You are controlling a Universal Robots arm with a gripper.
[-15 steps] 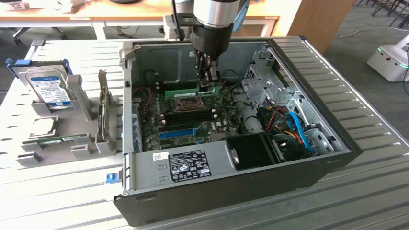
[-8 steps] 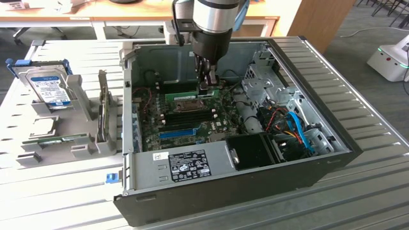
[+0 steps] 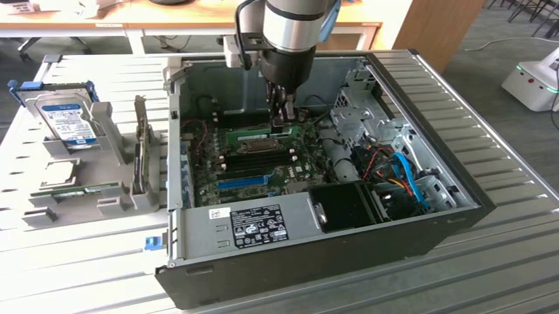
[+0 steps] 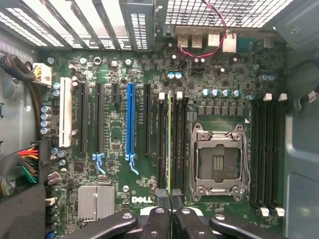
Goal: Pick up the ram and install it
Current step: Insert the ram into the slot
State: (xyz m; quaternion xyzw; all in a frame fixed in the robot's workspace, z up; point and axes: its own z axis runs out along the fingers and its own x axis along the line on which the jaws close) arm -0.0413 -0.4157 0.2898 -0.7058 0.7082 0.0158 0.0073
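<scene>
The open computer case (image 3: pixel 306 261) lies on the desk (image 3: pixel 489 275), with the motherboard (image 4: pixel 114 129) beneath the jaws. The step in hand appears to be insertion. The jaws, nearly pressed together, pinch the ram (image 4: pixel 169 139) edge-on, directly below them among the memory slots (image 4: pixel 180 134). Seating calls for square alignment and even downward force.

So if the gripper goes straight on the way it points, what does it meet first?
Probably the black memory slots beside the processor socket, under the ram the gripper holds; depth unclear.
</scene>
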